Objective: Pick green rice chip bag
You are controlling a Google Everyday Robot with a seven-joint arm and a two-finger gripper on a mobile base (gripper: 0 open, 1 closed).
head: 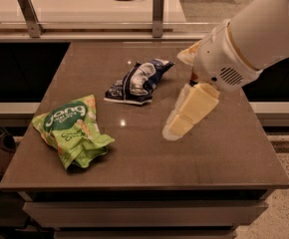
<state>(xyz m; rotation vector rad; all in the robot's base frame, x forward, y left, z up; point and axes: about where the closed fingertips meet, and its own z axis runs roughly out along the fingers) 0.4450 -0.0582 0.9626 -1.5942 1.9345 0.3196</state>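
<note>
The green rice chip bag (70,131) lies flat near the table's front left corner, light green with a dark green oval logo. My gripper (178,124) hangs over the middle of the table, pointing down and to the left, well to the right of the bag and apart from it. It holds nothing that I can see. The white arm (244,44) reaches in from the upper right.
A crumpled dark blue and white snack bag (139,81) lies at the table's centre back, just left of the gripper. The brown table (224,153) has edges close on all sides. A rail with metal posts (157,11) runs behind it.
</note>
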